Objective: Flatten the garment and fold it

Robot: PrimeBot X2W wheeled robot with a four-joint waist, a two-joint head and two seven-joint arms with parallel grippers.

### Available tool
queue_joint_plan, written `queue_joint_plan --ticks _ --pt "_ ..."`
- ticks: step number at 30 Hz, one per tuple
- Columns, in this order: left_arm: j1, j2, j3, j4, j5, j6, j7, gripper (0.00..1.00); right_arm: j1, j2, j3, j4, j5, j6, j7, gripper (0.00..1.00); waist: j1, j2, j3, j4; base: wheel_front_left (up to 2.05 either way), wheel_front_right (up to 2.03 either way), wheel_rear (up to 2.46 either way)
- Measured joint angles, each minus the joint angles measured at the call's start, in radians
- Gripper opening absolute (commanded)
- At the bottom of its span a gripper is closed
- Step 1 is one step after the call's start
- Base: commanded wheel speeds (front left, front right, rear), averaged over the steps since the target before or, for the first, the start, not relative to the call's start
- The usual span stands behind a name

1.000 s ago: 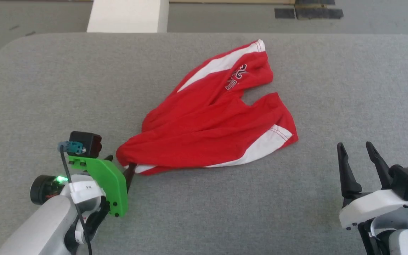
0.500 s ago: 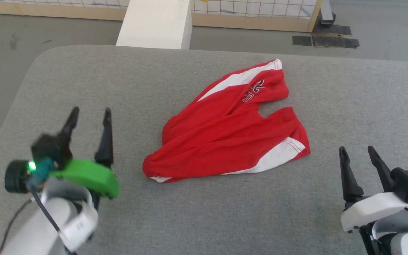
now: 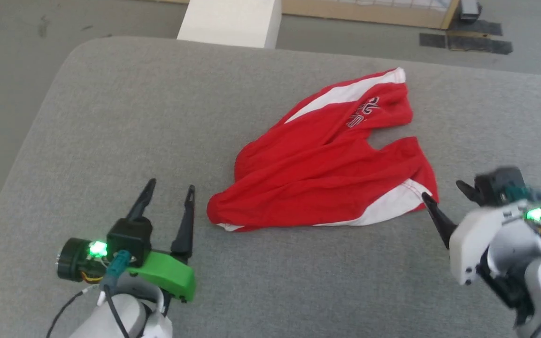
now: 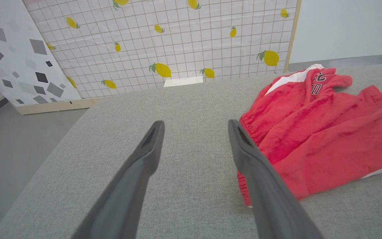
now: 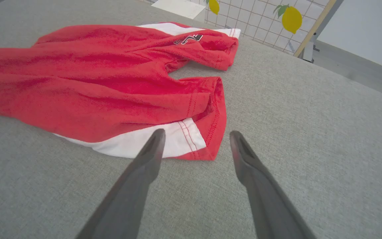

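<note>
Red shorts [image 3: 327, 173] lie rumpled mid-table [image 3: 111, 117], toward the far edge. Left gripper [image 3: 171, 184] released, just beside the waistband. Right gripper [image 3: 441, 189] released, at the near leg hem.

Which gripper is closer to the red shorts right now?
Right. The right gripper, open, has one fingertip at the white-striped hem corner of the shorts. The left gripper, open, sits beside their waistband end, a small gap away.
</note>
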Motion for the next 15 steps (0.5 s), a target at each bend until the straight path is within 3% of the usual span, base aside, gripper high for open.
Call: queue_joint_plan --ticks 3,9,15 --pt "-0.009 -0.021 -0.011 0.012 0.0 -0.007 0.0 1.0 -0.078 -0.074 0.06 0.022 0.075 0.0 0.132 1.0 0.0 0.0 0.018 0.021 0.0 0.0 0.0" --pt "-0.023 -0.049 -0.022 0.036 0.0 -0.02 -0.002 1.0 -0.184 -0.143 0.124 0.074 0.18 0.0 0.326 1.0 0.0 0.0 0.051 0.067 0.0 0.0 0.0" --pt "-0.032 -0.071 -0.03 0.053 0.0 -0.028 -0.01 1.0 -0.208 -0.177 0.142 0.114 0.188 0.0 0.393 1.0 0.0 0.0 0.079 0.11 0.0 0.0 0.0"
